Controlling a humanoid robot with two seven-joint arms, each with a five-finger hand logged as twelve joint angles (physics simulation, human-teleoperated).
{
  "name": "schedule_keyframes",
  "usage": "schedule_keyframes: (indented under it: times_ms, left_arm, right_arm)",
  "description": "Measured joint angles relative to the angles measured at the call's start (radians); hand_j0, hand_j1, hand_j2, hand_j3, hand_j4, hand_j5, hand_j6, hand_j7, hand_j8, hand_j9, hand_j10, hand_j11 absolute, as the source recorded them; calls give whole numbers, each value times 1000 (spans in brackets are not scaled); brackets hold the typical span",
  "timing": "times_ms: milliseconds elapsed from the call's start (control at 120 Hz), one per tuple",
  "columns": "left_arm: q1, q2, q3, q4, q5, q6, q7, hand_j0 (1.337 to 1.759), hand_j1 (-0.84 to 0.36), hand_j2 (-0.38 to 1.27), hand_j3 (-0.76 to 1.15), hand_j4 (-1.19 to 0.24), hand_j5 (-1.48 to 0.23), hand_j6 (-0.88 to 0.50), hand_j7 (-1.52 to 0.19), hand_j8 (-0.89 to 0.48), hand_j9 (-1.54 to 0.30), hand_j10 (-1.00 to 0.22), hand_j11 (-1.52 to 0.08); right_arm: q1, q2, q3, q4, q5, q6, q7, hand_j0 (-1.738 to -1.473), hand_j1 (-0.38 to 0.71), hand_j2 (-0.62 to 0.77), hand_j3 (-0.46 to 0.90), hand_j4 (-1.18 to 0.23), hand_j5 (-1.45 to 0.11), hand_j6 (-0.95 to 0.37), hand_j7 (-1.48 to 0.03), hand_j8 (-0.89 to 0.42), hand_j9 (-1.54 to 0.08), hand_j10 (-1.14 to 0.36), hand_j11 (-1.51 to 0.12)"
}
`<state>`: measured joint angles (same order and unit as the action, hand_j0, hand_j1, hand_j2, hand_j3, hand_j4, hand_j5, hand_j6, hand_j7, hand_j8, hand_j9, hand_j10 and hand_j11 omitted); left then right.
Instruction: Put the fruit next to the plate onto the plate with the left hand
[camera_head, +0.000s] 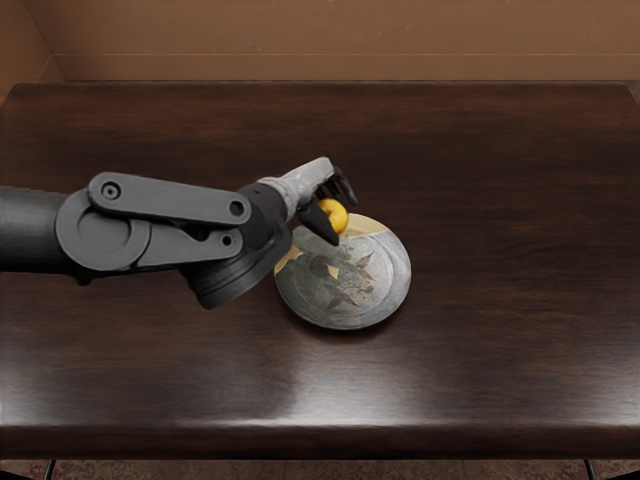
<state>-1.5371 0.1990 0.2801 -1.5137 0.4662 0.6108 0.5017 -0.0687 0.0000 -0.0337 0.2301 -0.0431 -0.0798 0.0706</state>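
Note:
A small round orange-yellow fruit shows at the far left rim of a grey patterned plate in the middle of the table. My left hand reaches in from the left on a long grey arm, and its dark fingers are curled around the fruit, one above it and one below. The fruit sits over the plate's upper left edge; whether it rests on the plate or is held just above it cannot be told. A dark pattern shows on the plate's middle.
The dark wooden table stretches wide on all sides of the plate. A brown wall runs behind its far edge. My forearm and elbow joint cover the table's left middle.

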Motion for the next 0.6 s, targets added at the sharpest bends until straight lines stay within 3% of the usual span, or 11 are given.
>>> schedule_keyframes:
  times_ms: [600]
  left_arm:
    - [26, -15, 0, -12, 1, 0, -8, 1657, -306, 254, 0, -613, -822, -450, -831, -395, -810, -616, -808]
  right_arm:
    - [0, 0, 0, 0, 0, 0, 0, -1658, -326, -4, 0, -19, -25, -19, -25, -19, -25, -19, -25]
